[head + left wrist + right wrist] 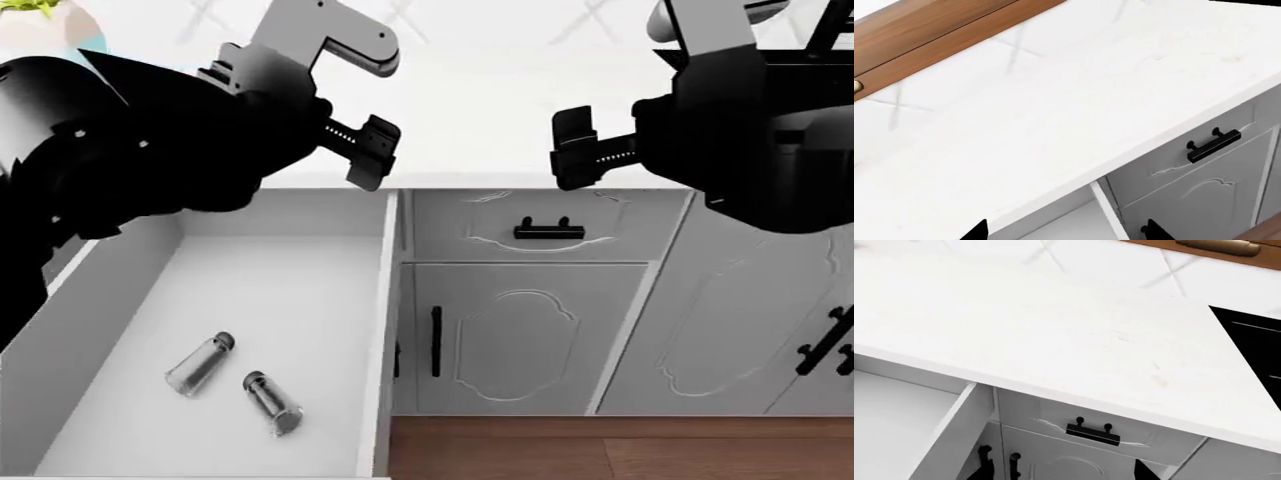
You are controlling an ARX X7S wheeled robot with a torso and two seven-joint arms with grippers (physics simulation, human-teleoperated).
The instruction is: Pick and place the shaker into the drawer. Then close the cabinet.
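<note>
both sets of fingers hold nothing. the left fingers (363,140) are spread apart over the front edge of the bench (481,120), above the back of the drawer (380,330); the right fingers (577,150) are parted too, hovering over the bench edge above a small shut drawer front with a black bar handle (549,231). in each wrist view only two dark fingertips show at the frame edge, well apart, with bare white marble-look bench beyond them. the drawer stands pulled out of the cabinet (534,340), wide and pale inside. two shakers lie on its floor, both tipped on their sides: one shaker (200,364) towards the left, the other shaker (272,402) just beside it to the right and nearer the drawer front, the two apart, not touching. right of the drawer the cabinet shows shut doors with curvy moulding and black handles. below it runs a brown wood floor (601,445). the right wrist view shows a black cooktop (1254,350) set in the bench, and the left wrist view a brown wooden wall cabinet (934,35) behind the bench.
</note>
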